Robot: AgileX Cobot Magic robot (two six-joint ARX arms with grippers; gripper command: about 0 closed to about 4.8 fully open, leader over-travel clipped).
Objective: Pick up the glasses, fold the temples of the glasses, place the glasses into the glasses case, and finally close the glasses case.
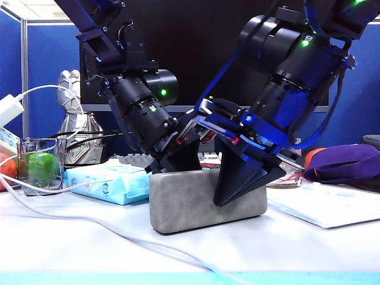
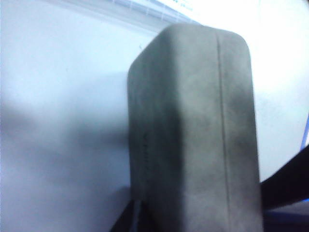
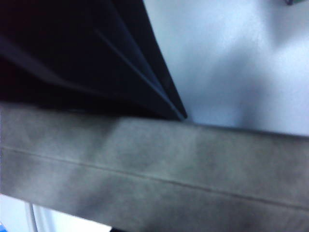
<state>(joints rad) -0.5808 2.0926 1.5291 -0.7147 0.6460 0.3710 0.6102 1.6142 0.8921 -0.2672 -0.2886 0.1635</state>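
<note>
The grey glasses case (image 1: 202, 199) lies closed on the white table, its seam showing as a thin line in both wrist views (image 2: 193, 135) (image 3: 154, 169). The glasses are hidden. My left gripper (image 1: 178, 163) is shut and comes down behind the case's top edge near its left half. Only a dark sliver of its fingers (image 2: 129, 220) shows beside the case in its wrist view. My right gripper (image 1: 228, 193) is shut into a dark wedge and leans against the case's front face on the right half. Neither gripper holds anything.
A light-blue tissue pack (image 1: 110, 181) lies left of the case, with a square clear glass (image 1: 40, 166) holding something green beyond it. A white cable (image 1: 89, 222) trails across the front left. At the right are a white sheet (image 1: 326, 205) and a purple cloth (image 1: 344, 163).
</note>
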